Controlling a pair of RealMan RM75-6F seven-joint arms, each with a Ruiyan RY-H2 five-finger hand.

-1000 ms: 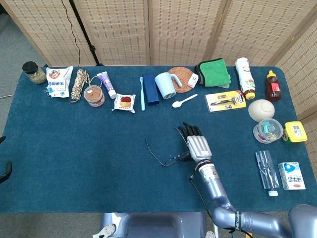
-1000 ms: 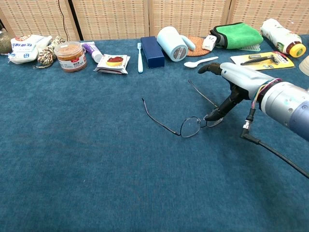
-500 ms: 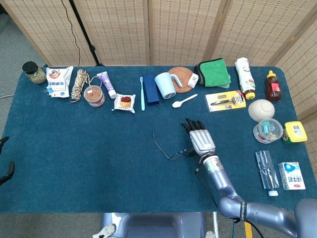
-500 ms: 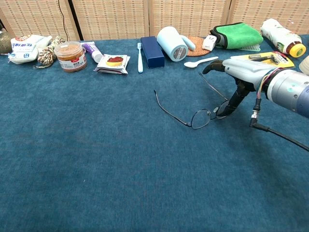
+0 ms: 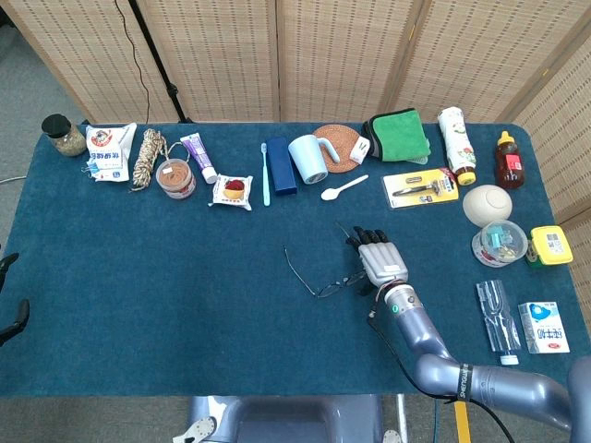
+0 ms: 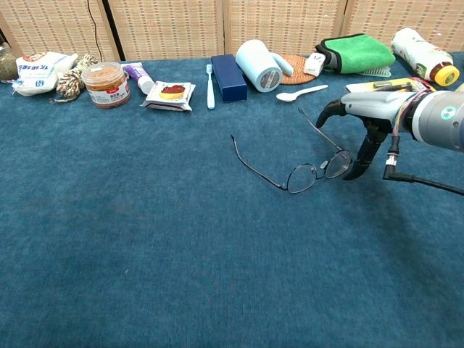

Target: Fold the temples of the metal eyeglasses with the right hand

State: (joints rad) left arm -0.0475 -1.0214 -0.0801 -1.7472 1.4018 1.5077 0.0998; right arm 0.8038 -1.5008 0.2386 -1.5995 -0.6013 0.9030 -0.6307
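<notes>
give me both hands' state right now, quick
Left hand: open and empty at the left edge of view.
Right hand: arched over the right end of the metal eyeglasses, thumb at the lens; a grip cannot be told.

Dark-framed eyeglasses (image 6: 301, 165) on a teal blue table (image 6: 145, 239), green cloth (image 6: 355, 52) behind.

- A table (image 5: 138, 305) covered in dark teal carpet-like cloth fills most of both views.
- Woven rattan folding screens (image 5: 342, 55) stand behind it as a backdrop; another panel (image 5: 563, 111) angles in at the far side.
- Grey floor (image 5: 55, 92) shows beside the table.
- A black cable (image 5: 138, 55) hangs down one screen.
</notes>
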